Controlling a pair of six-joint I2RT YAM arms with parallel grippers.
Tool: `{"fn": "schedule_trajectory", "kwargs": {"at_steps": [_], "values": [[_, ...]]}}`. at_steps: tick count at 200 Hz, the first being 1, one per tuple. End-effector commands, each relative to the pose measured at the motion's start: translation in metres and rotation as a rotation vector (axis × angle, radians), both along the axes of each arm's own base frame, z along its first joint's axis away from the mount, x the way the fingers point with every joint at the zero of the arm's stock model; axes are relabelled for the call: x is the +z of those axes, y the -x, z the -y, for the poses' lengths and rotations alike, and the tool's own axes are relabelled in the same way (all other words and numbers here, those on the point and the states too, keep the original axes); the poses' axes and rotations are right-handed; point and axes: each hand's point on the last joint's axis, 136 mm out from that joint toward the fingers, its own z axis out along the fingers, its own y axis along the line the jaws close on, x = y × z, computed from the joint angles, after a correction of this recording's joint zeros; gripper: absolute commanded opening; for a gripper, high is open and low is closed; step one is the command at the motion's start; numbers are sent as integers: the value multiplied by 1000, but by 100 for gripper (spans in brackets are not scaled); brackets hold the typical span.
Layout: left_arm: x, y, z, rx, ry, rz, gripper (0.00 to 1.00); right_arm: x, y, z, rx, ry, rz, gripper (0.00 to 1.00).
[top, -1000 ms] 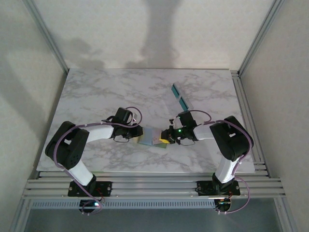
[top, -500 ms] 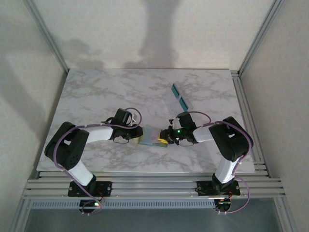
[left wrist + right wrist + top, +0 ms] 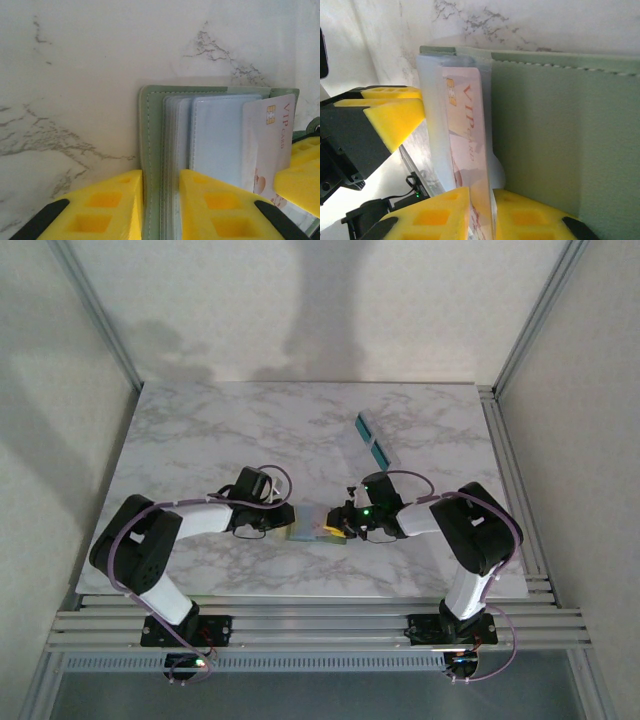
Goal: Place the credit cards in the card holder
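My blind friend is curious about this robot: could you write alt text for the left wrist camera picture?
The left gripper clamps the edge of an open green holder, marble table behind. A pale VIP card overlaps its clear sleeves at right.

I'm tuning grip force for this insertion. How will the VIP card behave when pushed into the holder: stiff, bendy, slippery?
Probably stiff: the VIP card lies flat and unbowed in the right gripper. Its smooth face likely slides easily against the clear sleeves. The card holder, pinched by the left gripper, looks soft, so it may flex first.
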Motion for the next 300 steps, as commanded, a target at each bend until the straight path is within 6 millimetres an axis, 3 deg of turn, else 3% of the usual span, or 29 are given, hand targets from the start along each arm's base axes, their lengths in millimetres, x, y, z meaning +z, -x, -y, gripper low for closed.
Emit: {"fn": "schedule_trajectory", "kwargs": {"at_steps": [1, 41, 124, 166, 229, 273, 300], "values": [[-15, 23, -5, -11, -19, -84, 23, -6, 8, -7, 41, 44, 2, 21], [-12, 26, -4, -9, -1, -85, 23, -2, 13, -16, 86, 95, 32, 25], [-24, 32, -6, -3, -5, -108, 21, 2, 13, 1, 128, 249, 93, 35], [-22, 31, -3, -6, 11, -111, 20, 2, 13, 4, 145, 285, 107, 31], [-25, 31, -1, 8, 17, -116, 19, 4, 14, -21, 205, 246, 112, 18], [-27, 30, -3, 16, -2, -113, 19, 4, 14, -20, 237, 281, 132, 18], [-28, 30, -4, 15, -12, -115, 18, 8, 12, -8, 232, 338, 159, 26]]}}
